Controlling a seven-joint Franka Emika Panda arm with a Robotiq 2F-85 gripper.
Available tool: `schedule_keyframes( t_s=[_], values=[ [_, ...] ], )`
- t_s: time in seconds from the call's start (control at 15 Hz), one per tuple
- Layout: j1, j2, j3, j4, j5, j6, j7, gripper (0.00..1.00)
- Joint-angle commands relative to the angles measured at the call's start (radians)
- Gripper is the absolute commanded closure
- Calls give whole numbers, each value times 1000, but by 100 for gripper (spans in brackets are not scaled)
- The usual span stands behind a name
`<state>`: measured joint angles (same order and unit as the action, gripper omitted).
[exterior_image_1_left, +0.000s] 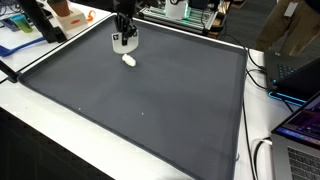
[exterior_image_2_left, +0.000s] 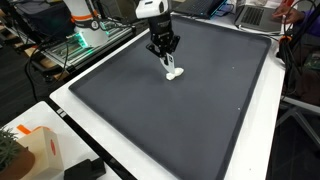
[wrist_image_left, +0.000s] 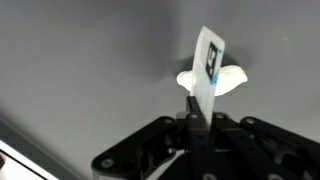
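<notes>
My gripper (wrist_image_left: 197, 122) is shut on a broad white piece (wrist_image_left: 208, 70) with a dark printed mark near its far end. The piece's far end reaches a small white lump (wrist_image_left: 230, 80) lying on the dark grey mat (wrist_image_left: 80, 60); whether they touch is unclear. In both exterior views the gripper (exterior_image_1_left: 124, 40) (exterior_image_2_left: 166, 50) hangs low over the mat's far part, with the white lump (exterior_image_1_left: 129, 60) (exterior_image_2_left: 175, 74) just below and beside it. The black fingers (wrist_image_left: 150, 140) fill the bottom of the wrist view.
The mat (exterior_image_1_left: 140, 110) covers most of a white table (exterior_image_1_left: 262, 120). Laptops (exterior_image_1_left: 300, 75) and cables (exterior_image_1_left: 262, 155) sit along one side. An orange-and-white box (exterior_image_2_left: 35, 150) stands near a corner. Equipment racks (exterior_image_2_left: 85, 30) stand behind the arm.
</notes>
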<state>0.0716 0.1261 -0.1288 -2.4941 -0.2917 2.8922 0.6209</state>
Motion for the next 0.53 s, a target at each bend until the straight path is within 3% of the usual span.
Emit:
schedule_keyframes(
  t_s=[0.0,0.47],
  values=[
    [10,-10,0,-21,-14,10,17,99],
    [29,84,-7,29,8,-8,-4,99]
  ],
)
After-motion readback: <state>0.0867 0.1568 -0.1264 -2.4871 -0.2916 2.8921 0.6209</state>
